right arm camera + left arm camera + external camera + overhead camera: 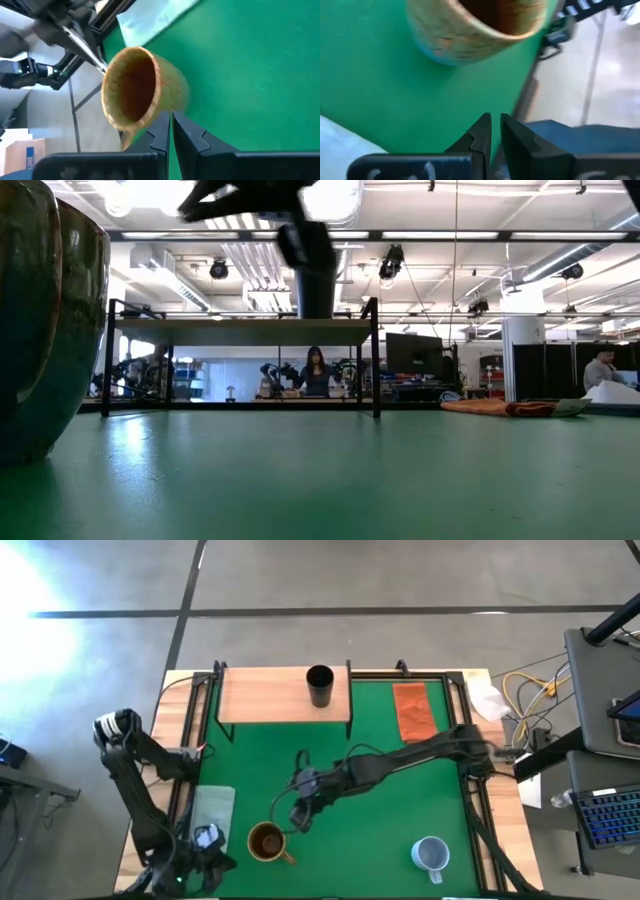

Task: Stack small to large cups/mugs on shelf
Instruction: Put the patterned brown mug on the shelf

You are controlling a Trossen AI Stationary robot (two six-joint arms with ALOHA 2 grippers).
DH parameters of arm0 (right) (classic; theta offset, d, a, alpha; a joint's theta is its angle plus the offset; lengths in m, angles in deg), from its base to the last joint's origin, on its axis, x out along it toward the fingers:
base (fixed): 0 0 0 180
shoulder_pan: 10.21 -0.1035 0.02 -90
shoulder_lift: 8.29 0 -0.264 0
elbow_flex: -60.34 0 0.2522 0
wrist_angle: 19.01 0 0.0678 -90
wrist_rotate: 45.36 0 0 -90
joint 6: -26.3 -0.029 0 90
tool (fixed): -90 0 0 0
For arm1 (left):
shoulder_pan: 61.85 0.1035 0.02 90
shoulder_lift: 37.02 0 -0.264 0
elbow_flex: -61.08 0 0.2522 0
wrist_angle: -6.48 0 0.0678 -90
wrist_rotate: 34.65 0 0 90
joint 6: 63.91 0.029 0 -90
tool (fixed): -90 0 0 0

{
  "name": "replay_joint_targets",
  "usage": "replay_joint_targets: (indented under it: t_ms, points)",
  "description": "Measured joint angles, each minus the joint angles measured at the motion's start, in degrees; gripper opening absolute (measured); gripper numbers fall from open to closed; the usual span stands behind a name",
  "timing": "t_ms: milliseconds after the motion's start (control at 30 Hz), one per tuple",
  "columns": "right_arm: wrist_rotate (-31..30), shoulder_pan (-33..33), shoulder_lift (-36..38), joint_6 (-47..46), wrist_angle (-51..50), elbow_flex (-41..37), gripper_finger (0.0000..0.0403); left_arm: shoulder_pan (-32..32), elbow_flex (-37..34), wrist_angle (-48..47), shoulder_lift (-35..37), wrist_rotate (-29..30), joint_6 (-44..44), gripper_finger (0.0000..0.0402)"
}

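The small black cup [320, 686] stands upright on the light wooden shelf [270, 698] at the table's far side; it also shows in the low view [316, 285]. The brown-mustard mug [266, 842] stands on the green mat near the front left, mouth up. The pale blue-grey mug [432, 854] stands at the front right. My right gripper [298, 810] is shut and empty, just to the far right of the brown mug [142, 90] and above it. My left gripper [205, 840] is shut and empty at the front left, beside the brown mug [475, 25].
An orange cloth [413, 710] lies at the far right of the mat, beside the shelf. A pale cloth [212, 810] lies at the front left under my left arm. Black rails [470, 730] run along the table's sides. Open green mat [380, 830] lies between the two mugs.
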Motion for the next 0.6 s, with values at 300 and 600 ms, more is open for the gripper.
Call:
replay_joint_targets:
  t_ms: [300,600]
  points:
    - [-0.3,0.0,-14.0,1.6,-13.1,22.0,0.0013,2.1,-1.7,0.0,-7.1,0.0,-3.1,0.0026]
    - [-0.2,-1.3,-21.1,2.8,-29.4,33.9,0.0013,4.6,-3.2,1.4,-10.1,5.2,-4.4,0.0026]
